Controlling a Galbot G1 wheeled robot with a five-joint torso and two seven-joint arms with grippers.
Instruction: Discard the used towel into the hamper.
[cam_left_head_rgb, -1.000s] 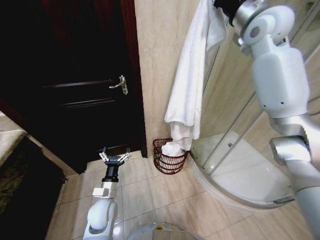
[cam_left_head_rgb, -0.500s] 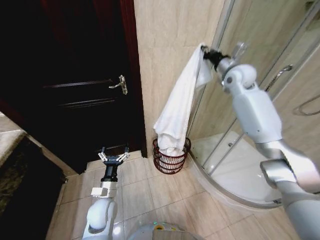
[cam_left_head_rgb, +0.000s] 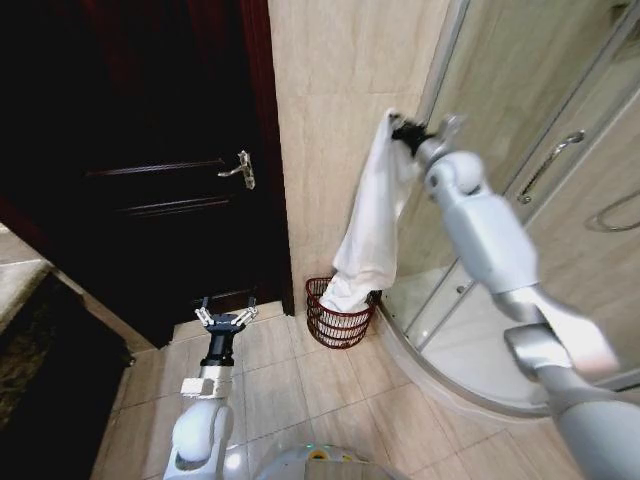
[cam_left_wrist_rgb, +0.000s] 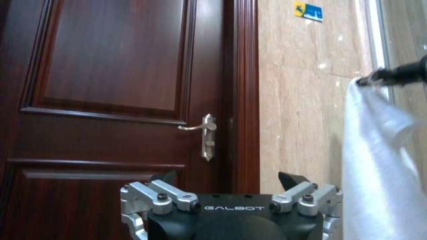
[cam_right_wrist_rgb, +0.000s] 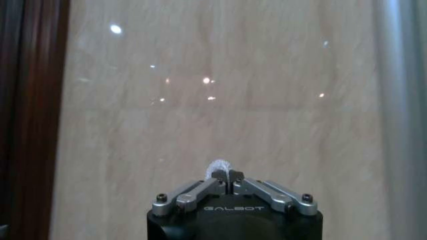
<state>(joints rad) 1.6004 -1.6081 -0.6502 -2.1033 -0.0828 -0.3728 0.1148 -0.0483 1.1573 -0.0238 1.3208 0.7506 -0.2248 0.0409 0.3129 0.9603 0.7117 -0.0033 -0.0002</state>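
A white towel (cam_left_head_rgb: 372, 222) hangs long from my right gripper (cam_left_head_rgb: 400, 129), which is shut on its top corner high beside the tiled wall. Its lower end drops into the hamper (cam_left_head_rgb: 340, 322), a small dark red-brown openwork basket on the floor at the wall's foot. The right wrist view has the closed fingers (cam_right_wrist_rgb: 200, 192) with a tuft of towel (cam_right_wrist_rgb: 218, 168) between them. From the left wrist camera the towel (cam_left_wrist_rgb: 380, 165) hangs beside the wall. My left gripper (cam_left_head_rgb: 225, 318) stays low over the floor tiles left of the hamper, open and holding nothing.
A dark wooden door (cam_left_head_rgb: 160, 160) with a metal handle (cam_left_head_rgb: 241, 170) stands left of the tiled wall (cam_left_head_rgb: 330, 110). A curved glass shower enclosure (cam_left_head_rgb: 540, 150) with a white tray (cam_left_head_rgb: 480, 350) takes up the right side. Bare floor tiles (cam_left_head_rgb: 300, 390) lie in front of the hamper.
My right arm has come down and moved away toward the wall, lowering the towel so that more of it sinks into the hamper. The left arm has held still.
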